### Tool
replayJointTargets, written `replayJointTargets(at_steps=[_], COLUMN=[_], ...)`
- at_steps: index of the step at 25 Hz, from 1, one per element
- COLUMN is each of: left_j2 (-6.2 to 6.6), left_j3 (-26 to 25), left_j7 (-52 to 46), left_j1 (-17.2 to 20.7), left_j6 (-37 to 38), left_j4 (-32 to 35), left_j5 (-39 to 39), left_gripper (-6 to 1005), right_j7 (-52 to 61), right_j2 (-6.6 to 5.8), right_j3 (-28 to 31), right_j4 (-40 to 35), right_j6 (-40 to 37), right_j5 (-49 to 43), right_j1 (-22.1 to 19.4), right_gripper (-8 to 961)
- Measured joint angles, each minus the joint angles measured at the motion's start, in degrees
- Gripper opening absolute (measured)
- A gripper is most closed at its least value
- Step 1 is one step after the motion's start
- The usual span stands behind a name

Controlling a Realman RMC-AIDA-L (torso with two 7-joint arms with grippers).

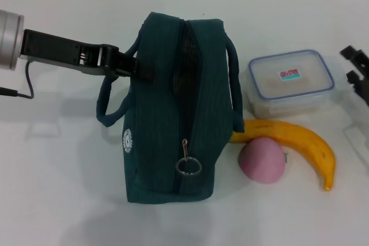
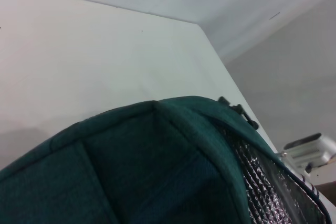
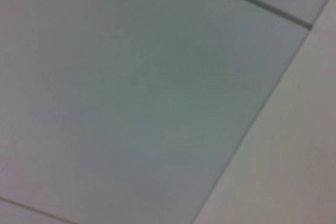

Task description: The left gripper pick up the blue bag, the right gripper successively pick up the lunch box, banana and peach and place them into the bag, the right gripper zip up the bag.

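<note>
The blue bag (image 1: 167,136) stands on the white table with its zipper partly open and the ring pull (image 1: 188,166) at the near end. My left gripper (image 1: 138,67) reaches in from the left and is shut on the bag's upper left side by the handle. The left wrist view shows that side of the bag (image 2: 147,171) close up, with its silver lining (image 2: 262,182). Right of the bag lie the clear lunch box (image 1: 291,82) with a blue-rimmed lid, the banana (image 1: 300,139) and the pink peach (image 1: 262,159). My right gripper (image 1: 353,64) hangs open at the right edge, beyond the lunch box.
The white table (image 1: 57,188) stretches bare to the left of and in front of the bag. The banana's end touches the bag's right side, and the peach sits against the banana. The right wrist view shows only pale flat panels.
</note>
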Motion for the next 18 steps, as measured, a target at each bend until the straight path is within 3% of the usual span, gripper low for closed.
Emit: replayJointTargets(at_steps=[7,18], left_j2=[0.00,-0.06], left_j3=[0.1,0.0], left_j7=[1.3,2.0], left_j1=[0.0,0.5], left_j6=[0.0,0.0], left_j4=[0.0,-0.1], left_j5=[-0.4,-1.0], left_gripper=[47,47], right_j7=[2.9,3.1], right_j2=[0.00,0.00], right_j3=[0.4,0.7], right_j4=[1.0,0.8], right_j6=[1.0,0.5], right_j5=[-4.3,-4.4], right_j1=[2.7,3.6], right_gripper=[881,844])
